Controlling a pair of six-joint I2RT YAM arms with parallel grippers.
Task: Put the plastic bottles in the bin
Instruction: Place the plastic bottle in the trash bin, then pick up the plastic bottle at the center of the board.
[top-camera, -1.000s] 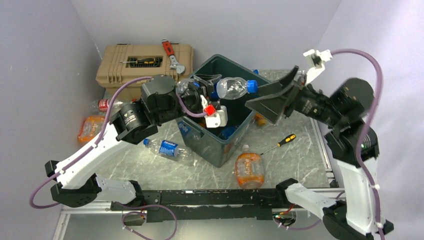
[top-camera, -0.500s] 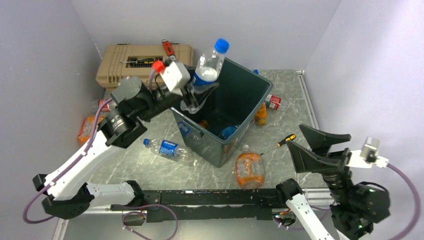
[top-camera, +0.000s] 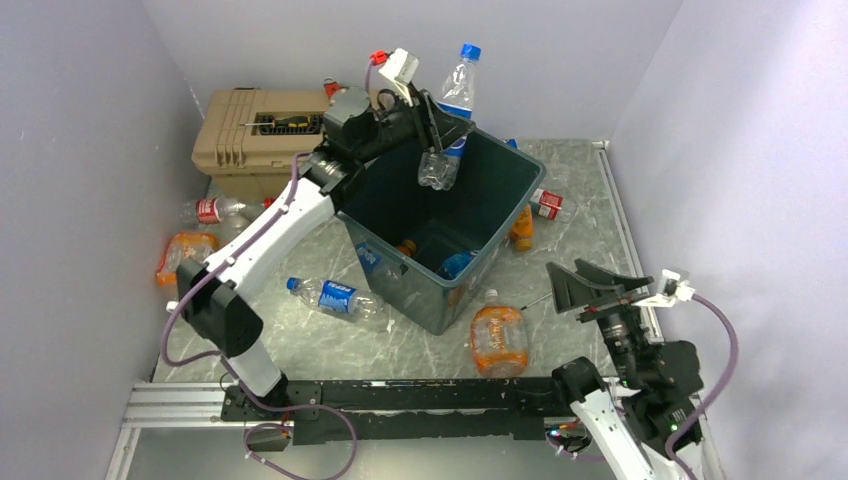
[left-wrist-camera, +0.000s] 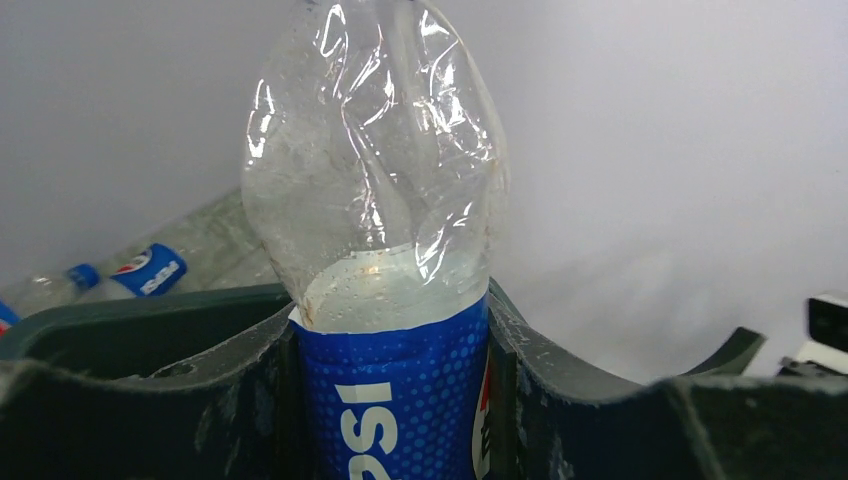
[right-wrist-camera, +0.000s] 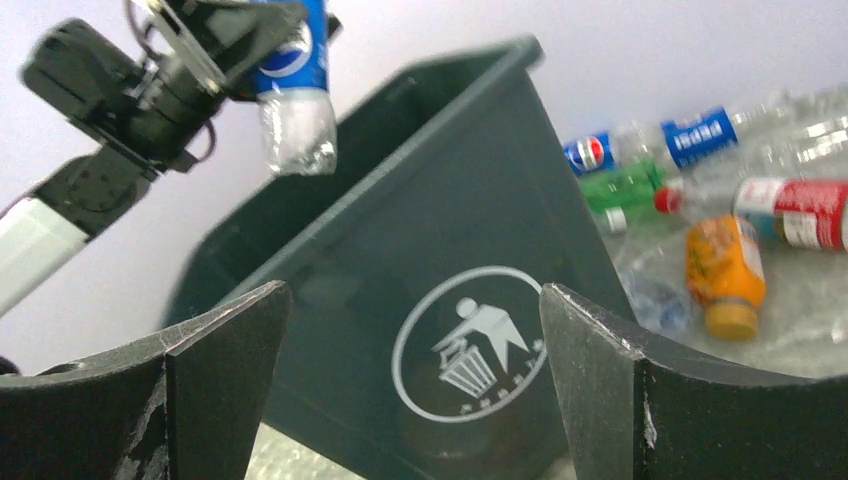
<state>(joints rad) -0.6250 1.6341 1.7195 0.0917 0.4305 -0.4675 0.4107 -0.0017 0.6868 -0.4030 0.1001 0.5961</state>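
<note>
Plastic bottles lie loose on the surface (top-camera: 590, 225). Nearest the arm bases, an orange-labelled one (top-camera: 497, 338) rests just in front of the bin (top-camera: 440, 300), and a blue-labelled one (top-camera: 335, 297) lies off the bin's left side.

Right tool (right-wrist-camera: 415, 288) stands at the near right corner, jaws wide apart and empty, facing the bin's near wall.

The bin is upright, its mouth open, with at least two bottles on its floor.

Beyond, over the far rim, left tool (top-camera: 440, 128) grips a Pepsi bottle (top-camera: 457, 90) across its blue label. The long axis is near upright, blue cap up, crushed base hanging above the bin's mouth.

Judgement: the bin lies directly below the load. Parting the jaws should drop it base-first, provided the base clears the far rim.
</note>
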